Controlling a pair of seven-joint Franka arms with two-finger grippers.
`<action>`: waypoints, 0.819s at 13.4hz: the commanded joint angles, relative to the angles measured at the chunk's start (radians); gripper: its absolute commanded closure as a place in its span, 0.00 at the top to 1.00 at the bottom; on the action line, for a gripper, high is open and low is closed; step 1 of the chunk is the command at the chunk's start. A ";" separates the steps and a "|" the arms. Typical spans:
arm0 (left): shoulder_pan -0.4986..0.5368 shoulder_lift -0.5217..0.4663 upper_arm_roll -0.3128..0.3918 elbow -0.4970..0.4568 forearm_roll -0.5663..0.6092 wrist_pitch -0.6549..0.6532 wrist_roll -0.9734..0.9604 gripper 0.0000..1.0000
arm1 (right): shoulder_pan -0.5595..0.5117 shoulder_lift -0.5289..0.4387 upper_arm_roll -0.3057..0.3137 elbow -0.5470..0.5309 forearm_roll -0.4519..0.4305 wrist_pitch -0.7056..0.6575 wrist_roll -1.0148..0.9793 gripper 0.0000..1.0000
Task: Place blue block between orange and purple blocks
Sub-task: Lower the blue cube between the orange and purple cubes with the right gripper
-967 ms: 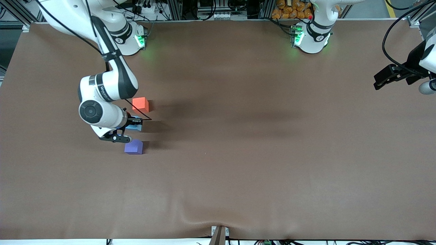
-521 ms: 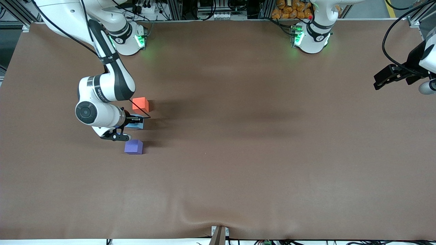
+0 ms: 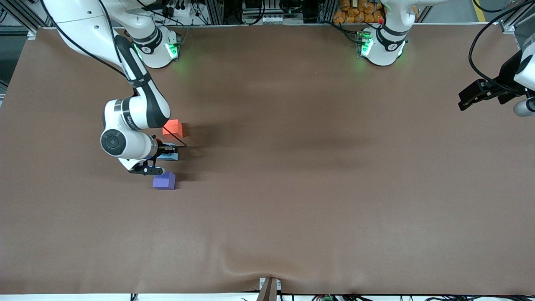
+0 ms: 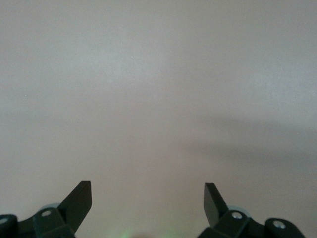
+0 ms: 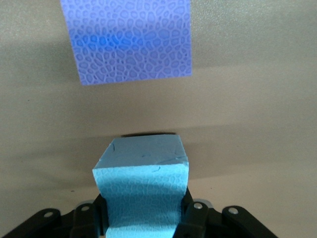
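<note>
right gripper [image 3: 167,149] with blue block [image 5: 142,191] lower

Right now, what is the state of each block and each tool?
Blue block: held in the right tool, between the other two blocks.
Orange block: resting on the table.
Purple block: resting on the table.
Right tool: shut on the blue block.
Left tool: open, empty, waiting.

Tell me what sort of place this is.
Most likely a robotics lab test bench: two white robot arms bolted along a table covered in plain brown cloth, three small foam cubes as props, such as the orange block, and aluminium framing with cables along the table's edge.
</note>
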 commanded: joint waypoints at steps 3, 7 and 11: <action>0.007 -0.001 -0.004 0.003 -0.001 -0.004 0.013 1.00 | -0.014 0.007 0.010 -0.010 0.018 0.028 -0.022 1.00; 0.005 -0.001 -0.006 0.002 -0.001 -0.005 0.014 1.00 | -0.017 -0.024 0.008 0.024 0.018 -0.027 -0.019 1.00; 0.005 0.001 -0.006 0.003 -0.001 -0.004 0.016 1.00 | -0.017 -0.036 0.006 0.174 0.019 -0.205 -0.008 1.00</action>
